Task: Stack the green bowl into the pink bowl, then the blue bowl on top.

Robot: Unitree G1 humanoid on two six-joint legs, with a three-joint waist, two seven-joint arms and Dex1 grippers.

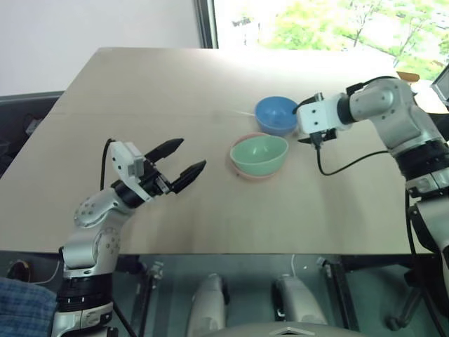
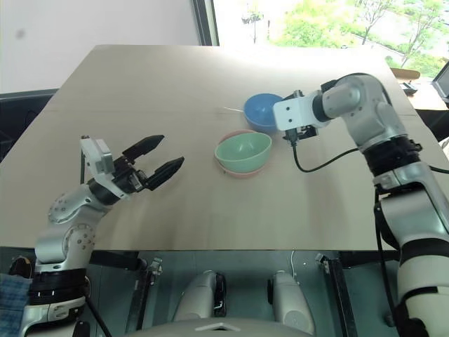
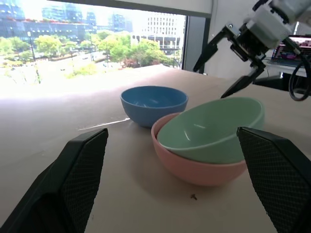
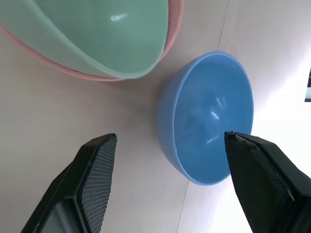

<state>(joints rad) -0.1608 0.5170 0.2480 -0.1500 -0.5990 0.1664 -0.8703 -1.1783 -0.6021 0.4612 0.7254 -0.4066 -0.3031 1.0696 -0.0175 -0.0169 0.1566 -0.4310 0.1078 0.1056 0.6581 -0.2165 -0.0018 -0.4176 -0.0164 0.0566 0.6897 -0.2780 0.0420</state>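
The small round sky-blue bowl (image 1: 276, 114), smooth and plain, is sitting upright on the pale wooden worktop (image 1: 140, 105) just right of centre in the head view, touching or nearly touching the stack just below it. That stack is the pale mint-green round bowl (image 1: 259, 154) nested, slightly tilted, inside the pale salmon-pink round bowl (image 3: 194, 170), so the blue bowl looks like the only one left to place.

The right hand (image 1: 313, 130) is hanging just beside the blue bowl's right rim with its two black fingers spread, grasping nothing. The left hand (image 1: 184, 159) is hovering at lower left, well apart from the bowls, fingers spread wide, also empty.

Handling, as a judgement: the blue bowl is probably light, rigid plastic or melamine with a glossy, slippery surface and a thin wall. The best hold looks like a rim pinch, one finger inside and one outside on the near right edge. The curved outside could slip.

No brands, labels or readable writing on any bowl or the worktop.
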